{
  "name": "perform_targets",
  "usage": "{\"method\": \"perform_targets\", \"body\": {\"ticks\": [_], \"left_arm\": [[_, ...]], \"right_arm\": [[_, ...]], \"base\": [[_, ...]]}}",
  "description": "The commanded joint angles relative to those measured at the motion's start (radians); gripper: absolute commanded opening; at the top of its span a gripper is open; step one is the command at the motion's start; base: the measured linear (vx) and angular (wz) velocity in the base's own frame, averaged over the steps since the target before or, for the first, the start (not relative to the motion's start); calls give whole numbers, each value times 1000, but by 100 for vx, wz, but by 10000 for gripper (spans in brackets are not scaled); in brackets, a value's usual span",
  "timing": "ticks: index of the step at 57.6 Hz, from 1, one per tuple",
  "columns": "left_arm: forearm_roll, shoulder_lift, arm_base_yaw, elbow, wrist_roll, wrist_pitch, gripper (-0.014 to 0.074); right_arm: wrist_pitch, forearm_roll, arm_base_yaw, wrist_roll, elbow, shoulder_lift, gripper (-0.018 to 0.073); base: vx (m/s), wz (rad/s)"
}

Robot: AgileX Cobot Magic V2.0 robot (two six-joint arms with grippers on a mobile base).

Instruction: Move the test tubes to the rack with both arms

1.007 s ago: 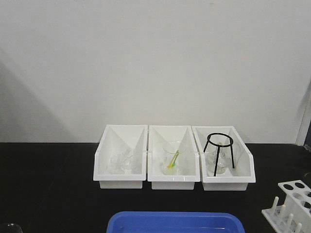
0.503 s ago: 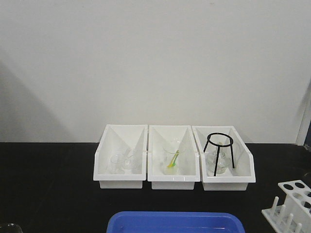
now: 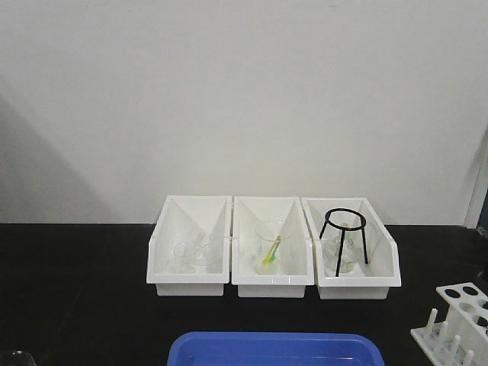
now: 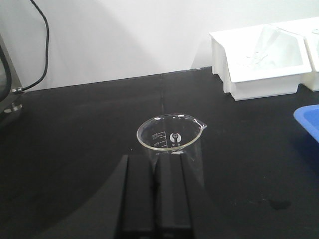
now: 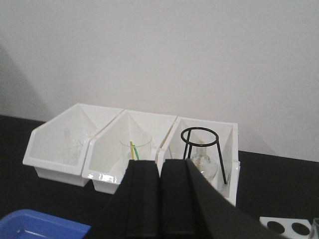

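White rack (image 3: 461,320): near right table corner, beside blue tray (image 3: 274,349). Left gripper (image 4: 158,191): fingers pressed together, empty, in front of glass beaker (image 4: 172,144). Right gripper (image 5: 159,196): fingers together, empty, facing three bins (image 5: 124,144).

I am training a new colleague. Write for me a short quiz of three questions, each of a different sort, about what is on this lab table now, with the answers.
1. True or false: the black wire stand sits in the left white bin.
2. Multiple choice: what stands right ahead of the left end effector? A) a blue tray B) a glass beaker C) a white rack
3. Fill in: at the near edge of the table, in the middle of the front view, lies a ____ tray.

Key
1. False; it sits in the right bin.
2. B, the beaker.
3. Blue; the tray.
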Motion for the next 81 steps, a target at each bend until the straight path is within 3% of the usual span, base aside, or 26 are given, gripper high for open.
{"method": "perform_targets", "body": {"ticks": [1, 10, 24, 28, 33, 37, 46, 81], "left_arm": [[-2, 1, -1, 27, -8, -73, -20], [-2, 1, -1, 27, -8, -73, -20], [-2, 1, -1, 27, -8, -73, -20], [-2, 1, -1, 27, -8, -73, -20], [-2, 1, -1, 27, -8, -73, -20], [-2, 1, -1, 27, -8, -73, -20], [-2, -1, -1, 27, -8, -73, -20], [-2, -1, -1, 27, -8, -73, -20]], "right_arm": [[8, 236, -3, -111, 36, -41, -8], [158, 712, 56, -504, 190, -186, -8], [477, 1295, 217, -1145, 371, -494, -8], [559, 1397, 248, -1297, 412, -578, -8], [644, 1444, 279, -1406, 459, -681, -8], [673, 1443, 296, -1429, 492, -754, -8], [685, 1439, 303, -1418, 561, -808, -8], [707, 1415, 303, -1406, 560, -811, -8]], "base": [[0, 0], [0, 0], [0, 0], [0, 0], [0, 0], [0, 0], [0, 0], [0, 0]]}}
